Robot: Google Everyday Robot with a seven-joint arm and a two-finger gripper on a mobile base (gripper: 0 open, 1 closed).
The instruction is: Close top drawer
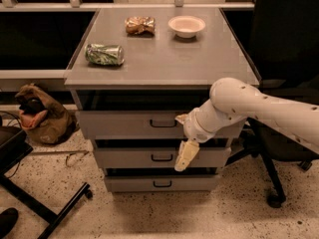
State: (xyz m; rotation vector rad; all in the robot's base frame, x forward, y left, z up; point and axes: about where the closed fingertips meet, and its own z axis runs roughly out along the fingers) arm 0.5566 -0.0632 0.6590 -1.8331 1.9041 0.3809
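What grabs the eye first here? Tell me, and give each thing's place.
The white arm stretches in from the right, its pincer by the front of the top drawer, right of the handle. On the grey cabinet top sit a green can, a wrapper and a white bowl.

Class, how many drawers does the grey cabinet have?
3: top drawer, middle drawer and bottom drawer, stacked; the gripper hangs before the middle one.
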